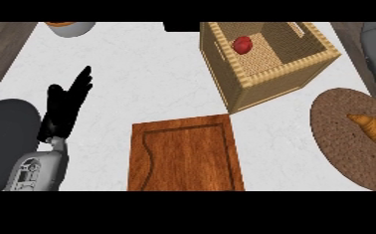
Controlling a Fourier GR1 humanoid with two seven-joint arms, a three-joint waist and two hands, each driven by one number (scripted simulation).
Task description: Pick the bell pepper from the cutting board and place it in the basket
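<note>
Bell pepper (243, 44): lies inside basket (283, 71). Cutting board (185, 153): bare. Left robot hand (67, 106): fingers straight, resting, holds nothing. Advice: keep arms clear of basket.

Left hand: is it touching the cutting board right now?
Apart. The head view shows the left hand raised open at the left, with bare white counter between it and the cutting board.

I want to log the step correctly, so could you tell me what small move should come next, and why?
Probably none beyond resting: the red bell pepper already lies inside the basket, the cutting board is bare, and the left hand is open at the left. The right hand is out of view.
</note>
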